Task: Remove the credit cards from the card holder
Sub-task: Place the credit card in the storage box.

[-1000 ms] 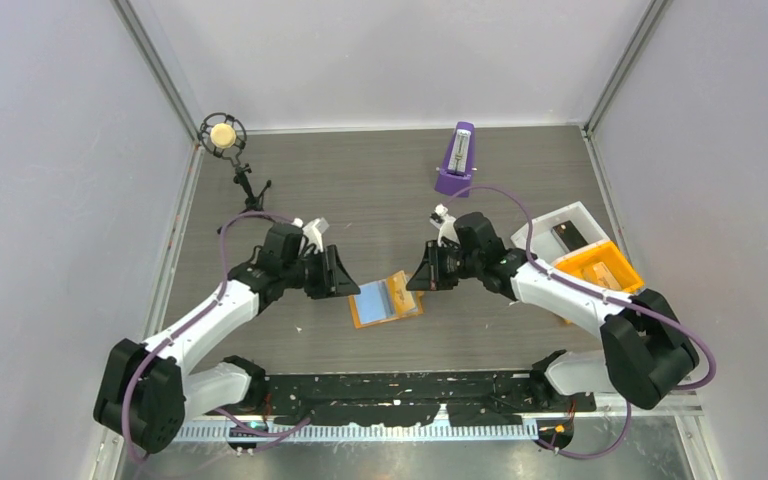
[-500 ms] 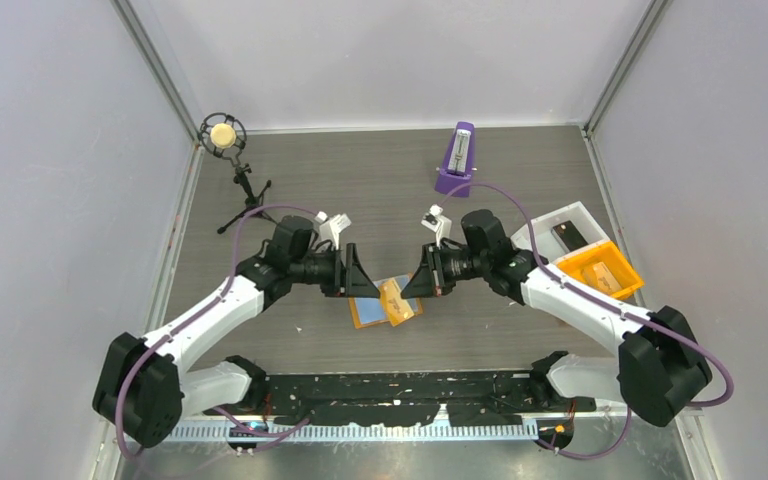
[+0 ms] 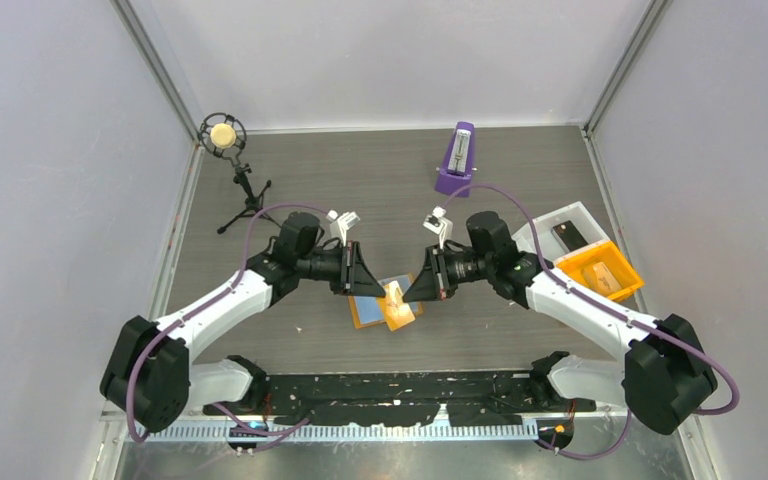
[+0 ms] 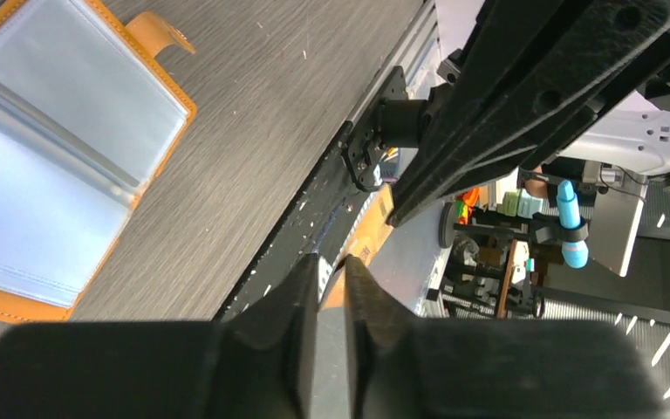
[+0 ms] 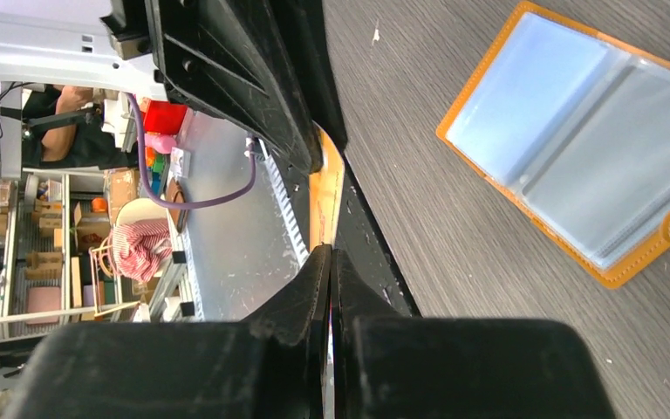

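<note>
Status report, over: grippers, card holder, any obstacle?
Right gripper shut on orange card. Left gripper nearly closed around same card, grip unclear. Card holder lies open. No obstruction.

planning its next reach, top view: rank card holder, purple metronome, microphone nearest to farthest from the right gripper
Right gripper, pinching an orange card:
1. card holder, just beside it
2. purple metronome, back centre
3. microphone, far back left

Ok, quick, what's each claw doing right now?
Left claw: nearly closed around the orange card, grip unclear.
Right claw: closed on the orange card.
</note>
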{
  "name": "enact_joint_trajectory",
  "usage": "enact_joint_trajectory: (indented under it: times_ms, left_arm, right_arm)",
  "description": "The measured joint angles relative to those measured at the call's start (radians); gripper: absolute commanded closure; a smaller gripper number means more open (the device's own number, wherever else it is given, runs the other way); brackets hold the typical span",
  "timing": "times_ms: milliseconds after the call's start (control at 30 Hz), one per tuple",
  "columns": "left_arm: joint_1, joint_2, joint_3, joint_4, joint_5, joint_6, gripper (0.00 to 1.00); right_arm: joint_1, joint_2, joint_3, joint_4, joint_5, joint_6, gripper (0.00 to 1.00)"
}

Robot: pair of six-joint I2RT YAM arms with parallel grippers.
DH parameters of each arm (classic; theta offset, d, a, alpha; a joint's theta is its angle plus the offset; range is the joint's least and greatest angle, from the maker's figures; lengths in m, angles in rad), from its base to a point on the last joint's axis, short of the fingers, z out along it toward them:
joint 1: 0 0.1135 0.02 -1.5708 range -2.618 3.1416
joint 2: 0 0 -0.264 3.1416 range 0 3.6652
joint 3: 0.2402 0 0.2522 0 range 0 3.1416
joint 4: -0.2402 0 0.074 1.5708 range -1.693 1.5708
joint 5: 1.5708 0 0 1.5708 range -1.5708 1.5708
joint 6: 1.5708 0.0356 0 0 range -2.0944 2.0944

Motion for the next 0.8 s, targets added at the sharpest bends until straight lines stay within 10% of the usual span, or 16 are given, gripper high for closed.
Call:
enact_joint_trajectory:
  times_ms: [800]
  left_arm:
    - [0.0,0.023,-0.072,0.319,-0.043,-0.326,1.0]
  right_arm:
    - [-0.005,-0.325,-0.149,0.137,0.45,0.315,0.34]
